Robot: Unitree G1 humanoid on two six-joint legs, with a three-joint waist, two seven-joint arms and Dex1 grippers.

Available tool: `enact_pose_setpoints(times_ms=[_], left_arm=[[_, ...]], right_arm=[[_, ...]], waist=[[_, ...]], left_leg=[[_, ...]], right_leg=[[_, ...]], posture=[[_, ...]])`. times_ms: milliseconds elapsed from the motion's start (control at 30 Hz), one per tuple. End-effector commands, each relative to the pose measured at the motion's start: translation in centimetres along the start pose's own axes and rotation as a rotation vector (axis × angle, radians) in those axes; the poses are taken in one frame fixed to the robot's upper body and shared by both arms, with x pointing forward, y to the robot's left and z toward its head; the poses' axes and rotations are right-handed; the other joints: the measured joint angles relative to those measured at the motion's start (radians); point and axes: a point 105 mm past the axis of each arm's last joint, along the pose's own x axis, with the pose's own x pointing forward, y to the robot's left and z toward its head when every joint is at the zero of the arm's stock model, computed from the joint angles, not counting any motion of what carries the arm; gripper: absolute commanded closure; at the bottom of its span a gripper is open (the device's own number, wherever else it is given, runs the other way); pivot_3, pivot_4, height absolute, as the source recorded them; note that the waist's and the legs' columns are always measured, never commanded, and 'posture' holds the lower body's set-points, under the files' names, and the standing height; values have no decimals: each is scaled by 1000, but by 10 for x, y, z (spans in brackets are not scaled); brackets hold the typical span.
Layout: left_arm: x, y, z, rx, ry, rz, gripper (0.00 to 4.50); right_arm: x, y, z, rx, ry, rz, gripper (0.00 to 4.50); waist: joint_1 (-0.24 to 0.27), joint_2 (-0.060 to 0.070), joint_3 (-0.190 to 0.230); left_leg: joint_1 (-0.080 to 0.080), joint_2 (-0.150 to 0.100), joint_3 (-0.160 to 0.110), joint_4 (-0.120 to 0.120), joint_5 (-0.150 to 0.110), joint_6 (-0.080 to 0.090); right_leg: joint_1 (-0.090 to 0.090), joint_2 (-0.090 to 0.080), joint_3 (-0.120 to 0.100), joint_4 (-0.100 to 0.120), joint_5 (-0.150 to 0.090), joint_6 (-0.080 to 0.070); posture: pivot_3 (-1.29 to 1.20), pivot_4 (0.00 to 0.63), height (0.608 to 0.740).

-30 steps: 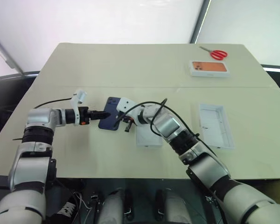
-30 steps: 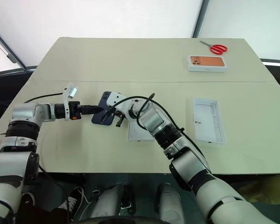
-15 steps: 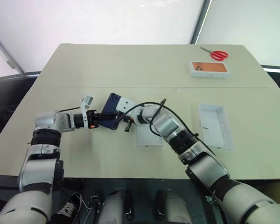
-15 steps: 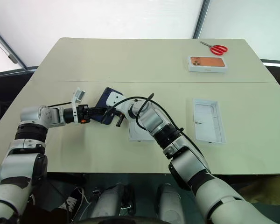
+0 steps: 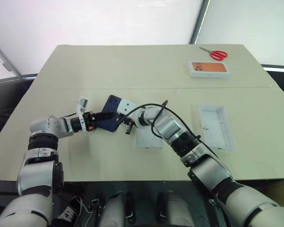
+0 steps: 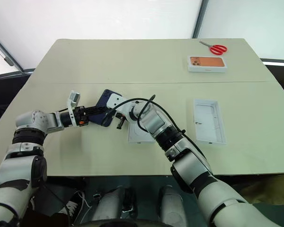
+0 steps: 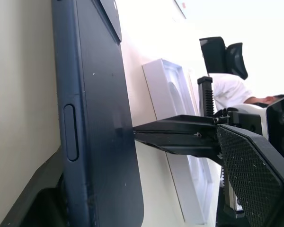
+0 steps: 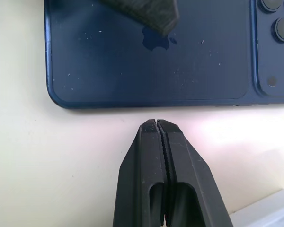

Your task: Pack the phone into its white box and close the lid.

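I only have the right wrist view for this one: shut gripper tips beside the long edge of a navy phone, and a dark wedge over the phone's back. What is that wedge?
Observer: A finger of the left gripper. It comes in from the robot's left, with one finger on each side of the phone.
Operator: Is it clamped on the phone?
Observer: Not by the left wrist view. There the textured pad stands apart from the phone's face.
Operator: Where is the packaging?
Observer: A shallow white tray lies open side up on the table, off to the right of the right arm.
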Motion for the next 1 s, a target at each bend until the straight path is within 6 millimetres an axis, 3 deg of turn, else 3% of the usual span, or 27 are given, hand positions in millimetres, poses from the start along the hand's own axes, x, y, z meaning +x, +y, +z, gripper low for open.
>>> enact_pose_setpoints(times_ms=[33, 67, 367, 467, 767, 867, 900, 1000], left_arm=[[-2, 21, -16, -59, 22, 102, 1795], [-1, 22, -17, -61, 26, 108, 2285], [0, 26, -21, -96, 7, 122, 2285], [0, 26, -25, -96, 15, 120, 3113], [-3, 25, -30, -98, 14, 91, 3113], [-7, 25, -29, -131, -7, 90, 3933], [-7, 26, -29, -139, -9, 93, 4405], [-7, 27, -32, -130, -2, 100, 4462]], right_arm=[[-1, 0, 10, -32, -25, -2, 4500], [-2, 0, 10, -34, -24, -3, 4500], [-2, -1, 9, -33, -23, -8, 4500], [-2, -1, 8, -38, -24, -9, 4500], [-6, -3, 12, -53, -59, -16, 4500], [-6, -4, 10, -43, -52, -16, 4500], [-6, -4, 9, -44, -47, -15, 4500], [-5, -2, 10, -47, -52, -9, 4500]], waist=[[-3, 0, 0], [-3, 0, 0], [-2, 0, 0], [-3, 0, 0], [-4, 0, 0], [-4, 0, 0], [-4, 0, 0], [-5, 0, 0]], left_leg=[[0, 0, 0, 0, 0, 0], [0, 0, 0, 0, 0, 0], [0, 0, 0, 0, 0, 0], [0, 0, 0, 0, 0, 0], [0, -1, 1, -2, 0, 0], [0, -1, 1, -2, 0, 0], [1, -1, 1, -3, 0, -1], [2, -1, 1, -4, 1, -1]], right_leg=[[0, 0, 0, 0, 0, 0], [0, 0, 0, 0, 0, 0], [0, 0, 0, 0, 0, 0], [0, 0, 0, 0, 0, 0], [-1, 0, 0, -1, 0, 0], [-1, 0, 0, -1, 0, 0], [0, 0, 0, -1, 0, 0], [0, 0, 1, -1, 0, 0]], posture=[[0, 150, 738], [0, 150, 738], [0, 150, 738], [0, 150, 738], [0, 150, 738], [0, 150, 738], [0, 150, 738], [0, 150, 738]])
